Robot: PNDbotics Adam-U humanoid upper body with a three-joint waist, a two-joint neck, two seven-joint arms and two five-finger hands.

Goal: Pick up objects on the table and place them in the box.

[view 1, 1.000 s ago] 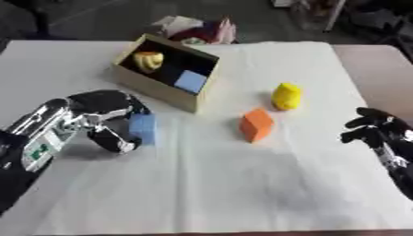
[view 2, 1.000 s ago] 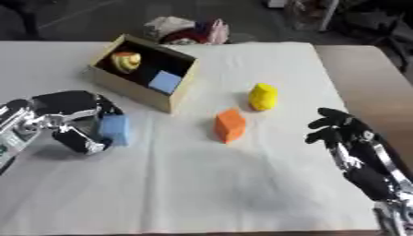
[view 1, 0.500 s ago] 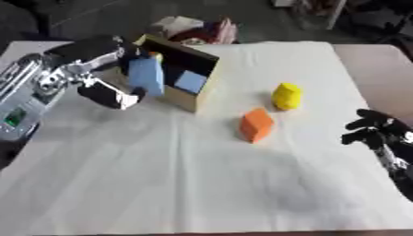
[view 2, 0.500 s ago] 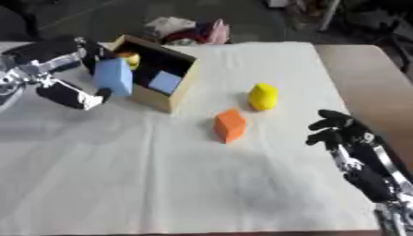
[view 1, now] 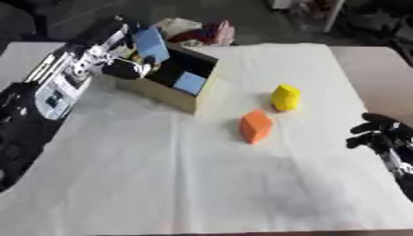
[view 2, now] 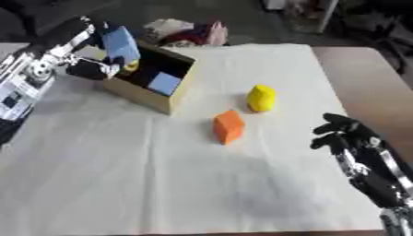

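No text, label or number is legible.

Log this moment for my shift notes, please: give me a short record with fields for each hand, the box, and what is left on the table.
left hand: raised over the box, fingers curled round a blue block
right hand: idle at the table's right edge, fingers relaxed, holding nothing
box: open, tan, at the far left; a lighter blue block lies inside
on the table: orange block near the middle, yellow object beyond it; the two are apart
table cover: white cloth
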